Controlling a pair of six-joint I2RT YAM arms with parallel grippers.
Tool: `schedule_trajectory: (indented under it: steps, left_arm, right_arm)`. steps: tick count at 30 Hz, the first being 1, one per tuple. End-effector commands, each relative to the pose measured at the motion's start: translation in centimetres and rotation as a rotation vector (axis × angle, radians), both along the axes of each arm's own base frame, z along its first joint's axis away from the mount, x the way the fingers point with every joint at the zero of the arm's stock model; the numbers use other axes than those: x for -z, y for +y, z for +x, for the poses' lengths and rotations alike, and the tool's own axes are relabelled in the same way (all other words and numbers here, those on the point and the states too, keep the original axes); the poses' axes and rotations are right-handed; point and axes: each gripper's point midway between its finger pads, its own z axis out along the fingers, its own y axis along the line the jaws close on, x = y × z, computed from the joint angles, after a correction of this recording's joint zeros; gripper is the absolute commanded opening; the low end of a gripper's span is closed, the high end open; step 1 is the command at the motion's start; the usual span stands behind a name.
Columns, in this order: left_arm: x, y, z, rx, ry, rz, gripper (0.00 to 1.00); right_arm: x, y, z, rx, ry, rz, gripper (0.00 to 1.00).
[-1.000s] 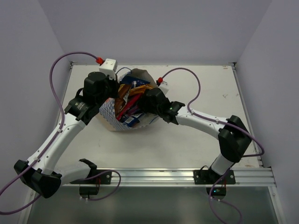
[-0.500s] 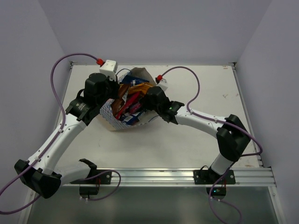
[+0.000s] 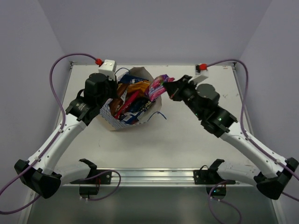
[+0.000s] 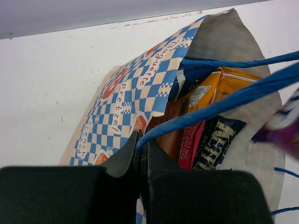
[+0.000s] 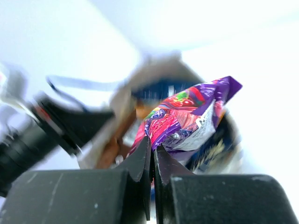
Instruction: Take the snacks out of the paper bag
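White table (image 3: pixel 187 135) between pale lilac walls carries the paper bag (image 3: pixel 112 115). The bag lies at about 10 o'clock from the table's middle, and its mouth is open toward 1 o'clock. The 2 arms reach to it from opposite sides.

The left arm leans from its base at 7 o'clock toward 1 o'clock, with the wrist at the bag's 9 o'clock side. The left gripper (image 4: pixel 141 144) has its fingers pressed together on the blue string handle (image 4: pixel 210 105).

The right arm stretches from 5 o'clock toward 11 o'clock. The right gripper (image 3: pixel 168 88) pinches the edge of the magenta packet (image 3: pixel 156 87), which is at the bag's 2 o'clock rim. If this packet touches the bag, I cannot tell.

Inside the mouth are seen an orange-yellow packet (image 4: pixel 219 86), a brown packet (image 4: pixel 170 135) and a dark blue packet (image 4: pixel 217 142).
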Motion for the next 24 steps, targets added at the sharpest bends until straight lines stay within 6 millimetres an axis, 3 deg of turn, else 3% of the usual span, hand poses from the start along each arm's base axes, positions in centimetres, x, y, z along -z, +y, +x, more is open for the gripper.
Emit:
schedule_trajectory:
  steps: [1, 2, 4, 5, 7, 8, 10, 11, 14, 15, 19, 21, 24]
  left_arm:
    - [-0.9, -0.1, 0.0, -0.008, -0.019, -0.016, 0.00]
    - [-0.8, -0.1, 0.0, -0.009, -0.017, -0.015, 0.00]
    - [-0.7, -0.3, 0.0, -0.004, -0.014, -0.015, 0.00]
    - [-0.7, -0.3, 0.0, -0.001, -0.013, -0.016, 0.00]
    - [-0.7, -0.3, 0.1, -0.001, -0.010, -0.015, 0.00]
    - [-0.7, -0.3, 0.0, 0.001, -0.012, -0.015, 0.00]
    - [-0.7, -0.4, 0.1, 0.003, -0.012, -0.015, 0.00]
    - [-0.6, -0.4, 0.1, 0.001, -0.010, -0.015, 0.00]
    - [-0.4, -0.3, 0.1, 0.000, -0.006, -0.009, 0.00]
    - [-0.2, -0.3, 0.1, -0.001, -0.004, -0.006, 0.00]
    - [-0.1, -0.3, 0.1, 0.000, 0.000, 0.000, 0.00]
    - [0.0, -0.3, 0.1, 0.003, 0.000, -0.003, 0.00]
    - [0.1, -0.4, 0.1, 0.008, 0.004, -0.001, 0.00]
  right_arm:
    - [-3.2, -5.6, 1.2, 0.142, -0.117, 0.008, 0.00]
    - [-2.4, -8.4, 2.8, 0.220, -0.107, 0.001, 0.00]
    - [-2.0, -10.1, 3.7, 0.219, -0.092, 0.022, 0.00]
    - [-1.4, -12.2, 5.0, 0.275, -0.085, 0.014, 0.00]
    - [-1.2, -13.2, 6.4, 0.279, -0.101, 0.006, 0.00]
    - [0.0, -14.4, 8.1, 0.312, -0.074, -0.013, 0.00]
    - [0.7, -14.1, 9.8, 0.258, -0.079, 0.001, 0.00]
    - [3.0, -14.8, 11.9, 0.264, -0.023, -0.010, 0.00]
    - [4.6, -14.0, 14.6, 0.162, -0.021, 0.018, 0.00]
    - [6.2, -13.4, 16.0, 0.128, -0.009, 0.023, 0.00]
    - [9.0, -12.6, 16.9, 0.042, -0.004, 0.045, 0.00]
    - [11.8, -13.6, 16.6, 0.069, 0.049, 0.053, 0.01]
    - [16.0, -16.0, 15.7, 0.145, 0.163, 0.052, 0.19]
